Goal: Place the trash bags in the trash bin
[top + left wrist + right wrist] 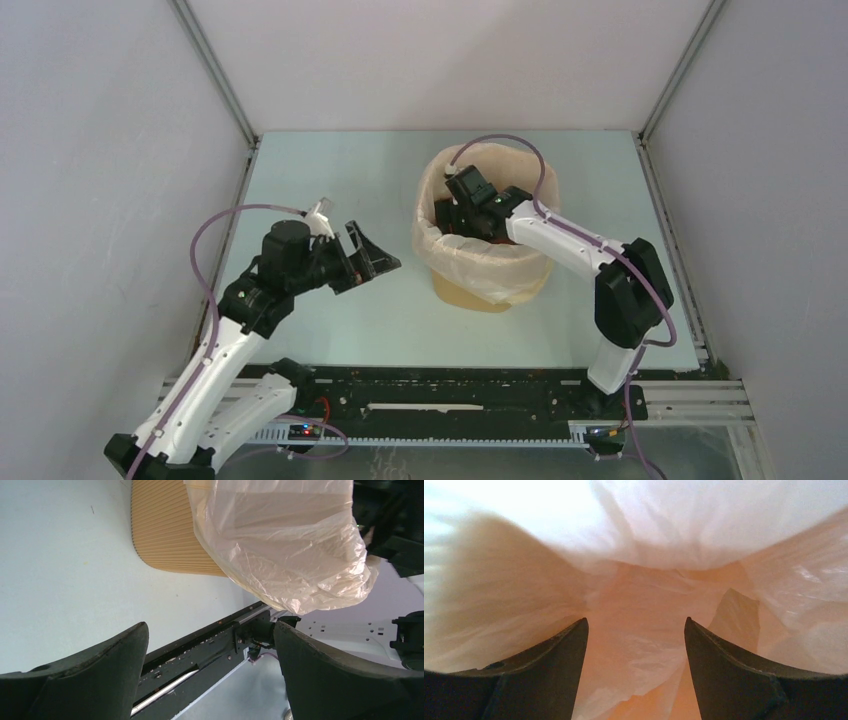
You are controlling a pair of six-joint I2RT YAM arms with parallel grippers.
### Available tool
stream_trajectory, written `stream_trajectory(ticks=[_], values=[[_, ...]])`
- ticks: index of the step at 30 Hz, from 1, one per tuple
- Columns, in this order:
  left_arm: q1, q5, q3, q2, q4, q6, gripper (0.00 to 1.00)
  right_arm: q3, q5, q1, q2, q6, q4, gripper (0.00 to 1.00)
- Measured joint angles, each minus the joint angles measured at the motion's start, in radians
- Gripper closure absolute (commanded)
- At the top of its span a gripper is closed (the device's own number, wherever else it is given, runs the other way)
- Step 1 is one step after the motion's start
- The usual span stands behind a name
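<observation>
The trash bag [478, 258] is already sitting in the trash bin [470, 296], draping over its rim, while the right gripper [636, 622] is reaching inside with fingers [549, 660] spread and empty and the left gripper [372, 256] is hovering alongside, likewise released, so probably only tidying is remaining.
</observation>
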Motion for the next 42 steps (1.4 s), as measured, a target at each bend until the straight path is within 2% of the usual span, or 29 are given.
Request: stream_trajectory(ticks=[6, 10, 13, 22, 32, 35, 42], values=[[0.000, 0.005, 0.000, 0.072, 0.034, -0.001, 0.00, 0.042, 0.021, -0.005, -0.087, -0.023, -0.068, 0.19], [0.000, 0.021, 0.000, 0.128, 0.076, -0.003, 0.00, -0.015, 0.032, -0.014, -0.209, -0.034, -0.072, 0.20], [0.000, 0.033, 0.000, 0.147, 0.096, -0.005, 0.00, -0.042, 0.039, -0.016, -0.224, -0.037, -0.073, 0.20], [0.000, 0.034, 0.000, 0.096, 0.098, -0.011, 0.00, -0.092, -0.003, -0.024, -0.056, -0.023, -0.008, 0.21], [0.000, -0.018, 0.000, -0.059, -0.026, -0.010, 0.00, -0.086, -0.153, 0.015, 0.071, 0.010, 0.188, 0.21], [0.000, -0.040, 0.000, -0.098, -0.063, -0.011, 0.00, -0.024, -0.204, 0.049, 0.124, 0.010, 0.196, 0.21], [0.000, -0.089, 0.000, -0.166, -0.108, -0.020, 0.00, 0.276, -0.226, 0.161, 0.265, 0.002, 0.123, 0.20]])
